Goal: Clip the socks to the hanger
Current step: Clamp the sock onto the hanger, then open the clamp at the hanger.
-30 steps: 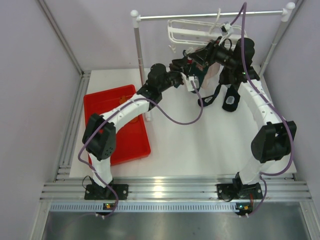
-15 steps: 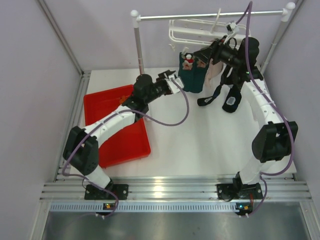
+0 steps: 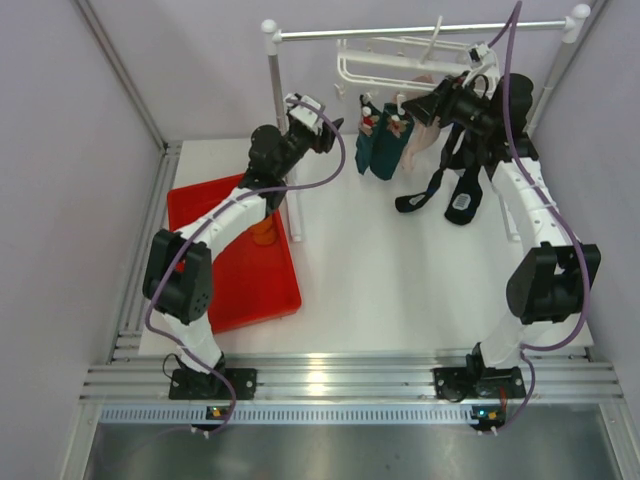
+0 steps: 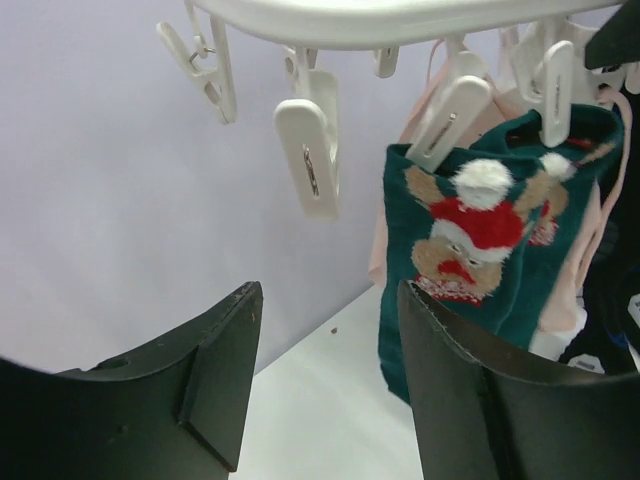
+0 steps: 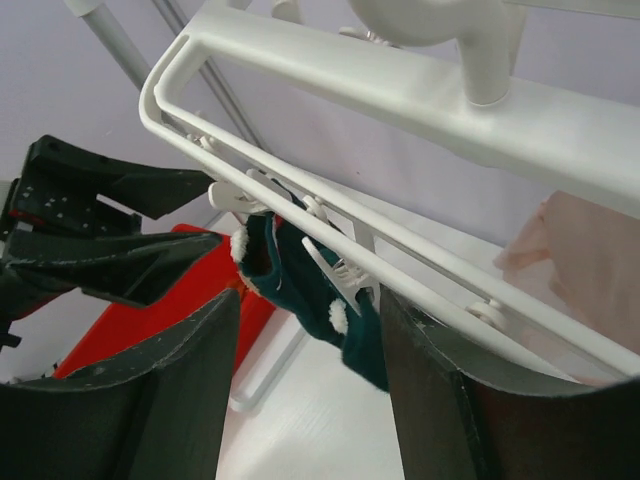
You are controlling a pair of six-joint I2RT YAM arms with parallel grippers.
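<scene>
My left gripper (image 4: 328,292) has let go and pulled back, its fingers open and empty. Two teal socks (image 3: 380,148) now hang from clips on the hanger (image 3: 385,60). My right gripper (image 5: 310,300) sits open and empty by the hanger. An orange sock (image 3: 263,232) lies in the tray (image 3: 200,200), so I think it goes next.

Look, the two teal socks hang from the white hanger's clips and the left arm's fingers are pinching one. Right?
Not quite. The teal socks do hang from the clips of the hanger, but the left fingers are open, holding nothing, apart from the socks. The left wrist view shows it.
</scene>
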